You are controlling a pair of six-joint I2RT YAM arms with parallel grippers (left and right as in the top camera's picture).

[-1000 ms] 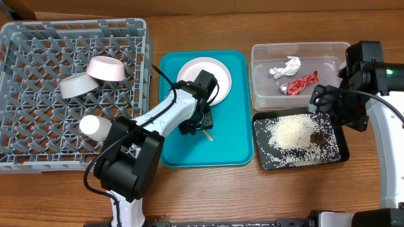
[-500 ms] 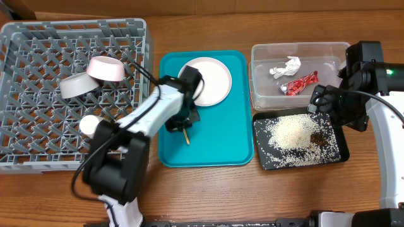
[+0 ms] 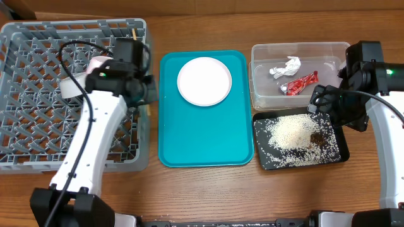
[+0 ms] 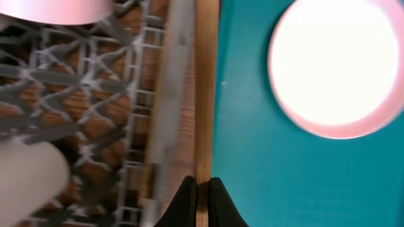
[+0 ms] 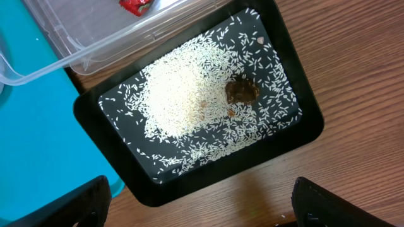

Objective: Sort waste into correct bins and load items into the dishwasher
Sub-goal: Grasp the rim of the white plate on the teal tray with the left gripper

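Note:
My left gripper [image 3: 142,94] is shut on the thin wooden chopsticks [image 4: 203,94] and holds them over the right wall of the grey dish rack [image 3: 38,145]; one end shows near the rack's far edge [image 3: 134,30]. The large white plate [image 3: 204,81] lies on the teal tray and also shows in the left wrist view [image 4: 338,63]. The clear tub [image 3: 300,50] holds the white tissue [image 3: 287,66] and red wrapper [image 3: 300,83]. The black tray [image 3: 334,154] holds rice [image 5: 183,94] and the brown lump [image 5: 242,91]. My right gripper [image 5: 208,211] is open and empty above the black tray's edge.
The teal tray [image 3: 202,139] lies between the rack and the bins. A white bowl [image 3: 74,86] and a pinkish bowl [image 3: 101,65] sit in the rack, partly under my left arm. A white rounded object [image 4: 25,170] sits lower in the rack.
My left arm has swung left from the teal tray to the rack's right wall, carrying the chopsticks. The plate is now uncovered. The right arm has not moved.

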